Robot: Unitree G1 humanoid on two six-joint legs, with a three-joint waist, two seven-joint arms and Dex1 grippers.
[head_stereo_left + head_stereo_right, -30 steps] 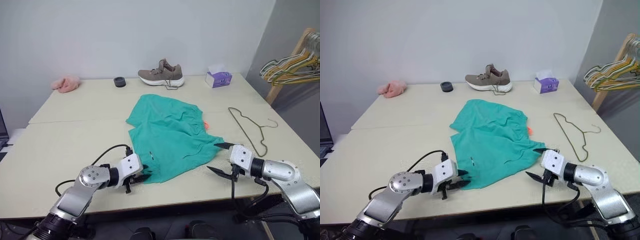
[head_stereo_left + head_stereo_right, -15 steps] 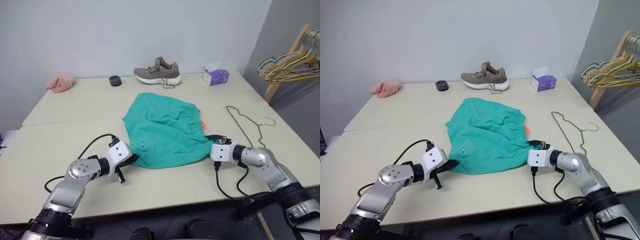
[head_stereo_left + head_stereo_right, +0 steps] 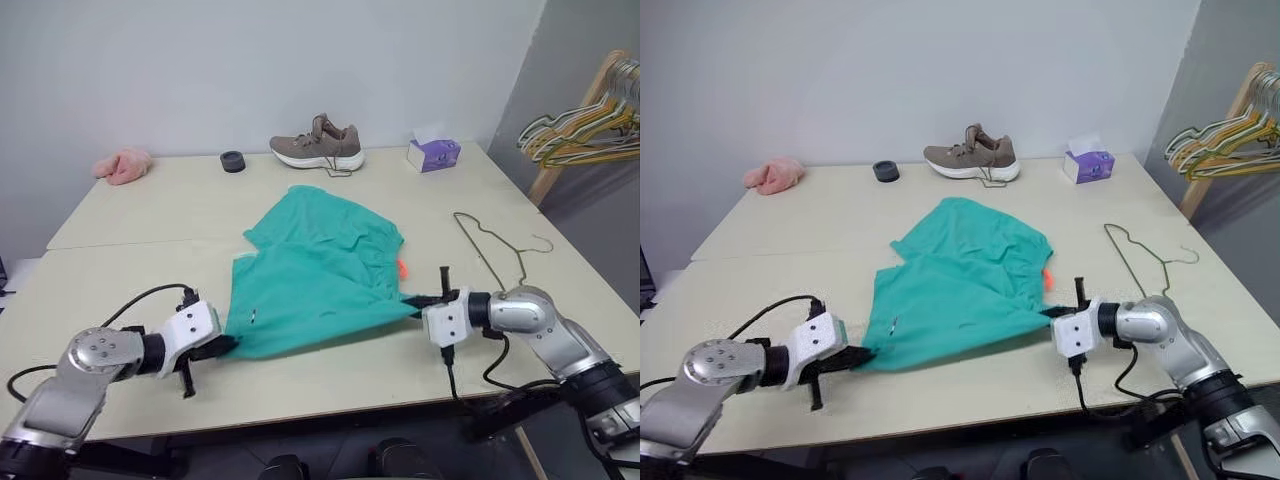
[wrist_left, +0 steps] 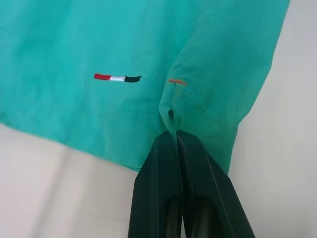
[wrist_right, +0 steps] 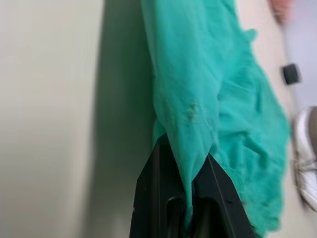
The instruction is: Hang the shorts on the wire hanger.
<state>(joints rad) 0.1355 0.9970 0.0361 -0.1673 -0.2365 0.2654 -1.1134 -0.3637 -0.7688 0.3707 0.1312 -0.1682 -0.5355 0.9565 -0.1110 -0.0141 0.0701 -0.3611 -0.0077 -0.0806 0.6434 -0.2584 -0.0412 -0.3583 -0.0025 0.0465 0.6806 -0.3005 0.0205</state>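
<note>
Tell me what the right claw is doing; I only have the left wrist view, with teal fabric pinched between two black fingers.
Observer: The right claw is shut on the opposite corner of the shorts, as the left claw is on its own.
Operator: Are the shorts bunched or spread?
Observer: Stretched fairly flat between the two claws along the table's near side.
Operator: Where is the wire hanger?
Observer: The wire hanger lies flat on the table, to the right of the shorts and apart from them.
</note>
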